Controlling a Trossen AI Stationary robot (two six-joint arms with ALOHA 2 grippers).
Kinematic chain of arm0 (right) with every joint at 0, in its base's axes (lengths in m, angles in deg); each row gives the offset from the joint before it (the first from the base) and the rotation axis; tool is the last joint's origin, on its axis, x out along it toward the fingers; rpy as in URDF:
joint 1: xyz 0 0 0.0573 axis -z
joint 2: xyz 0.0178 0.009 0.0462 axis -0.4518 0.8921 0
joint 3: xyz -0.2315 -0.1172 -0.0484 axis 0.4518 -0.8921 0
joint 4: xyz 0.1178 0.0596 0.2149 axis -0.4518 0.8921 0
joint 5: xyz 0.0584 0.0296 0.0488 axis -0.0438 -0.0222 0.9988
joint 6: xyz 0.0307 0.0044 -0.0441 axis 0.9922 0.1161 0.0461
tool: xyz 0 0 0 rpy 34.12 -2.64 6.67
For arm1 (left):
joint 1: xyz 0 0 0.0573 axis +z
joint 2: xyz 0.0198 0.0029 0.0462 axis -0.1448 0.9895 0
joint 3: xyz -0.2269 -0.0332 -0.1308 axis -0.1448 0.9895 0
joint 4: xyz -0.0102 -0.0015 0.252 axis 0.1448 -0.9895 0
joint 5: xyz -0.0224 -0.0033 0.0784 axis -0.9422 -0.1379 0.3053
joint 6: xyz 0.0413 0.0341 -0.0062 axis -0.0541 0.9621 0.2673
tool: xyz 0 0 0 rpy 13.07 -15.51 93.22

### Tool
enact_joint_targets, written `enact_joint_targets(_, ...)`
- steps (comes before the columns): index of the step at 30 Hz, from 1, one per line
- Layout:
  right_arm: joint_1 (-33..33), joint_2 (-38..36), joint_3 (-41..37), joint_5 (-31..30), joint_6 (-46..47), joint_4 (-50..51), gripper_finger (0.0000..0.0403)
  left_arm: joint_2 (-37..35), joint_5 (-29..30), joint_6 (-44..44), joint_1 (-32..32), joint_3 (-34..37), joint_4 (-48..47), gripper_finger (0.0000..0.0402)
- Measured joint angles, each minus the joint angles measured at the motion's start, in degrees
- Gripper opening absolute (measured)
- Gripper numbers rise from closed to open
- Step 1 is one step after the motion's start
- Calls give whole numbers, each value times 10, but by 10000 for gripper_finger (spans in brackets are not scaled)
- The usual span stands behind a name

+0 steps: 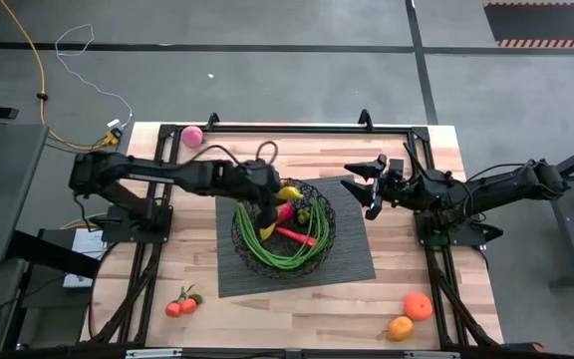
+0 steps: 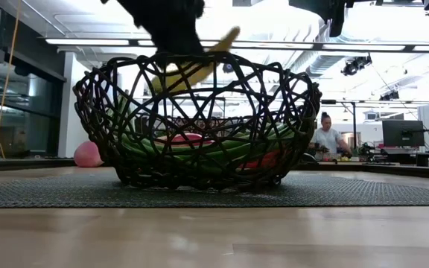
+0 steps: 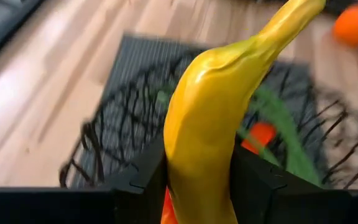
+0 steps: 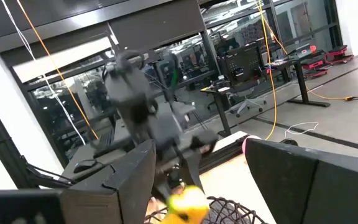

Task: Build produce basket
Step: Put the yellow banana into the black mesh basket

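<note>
Left end effector (image 1: 270,202) gripping banana (image 3: 213,118) above basket (image 1: 322,249). Right end effector (image 1: 371,186) gaping, idling near far table edge. Risk: releasing high, banana bouncing over rim.

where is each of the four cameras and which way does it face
High view: above the table, facing straight down; both dark arms show.
Low view: at table height, facing level at the round black wire-mesh basket.
Left wrist view: on the left arm; left gripper fingers clamp the yellow banana.
Right wrist view: on the right arm; open right gripper faces the left arm.
All four share the banana.
</note>
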Motion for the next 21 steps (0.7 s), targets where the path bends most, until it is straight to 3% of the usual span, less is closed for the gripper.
enact_joint_targets(8,0,0,0,-8,0,6,231,55,4,-10,0,0,-61,129)
enact_joint_targets(21,0,0,0,-25,0,14,231,71,109,-15,2,0,-131,129)
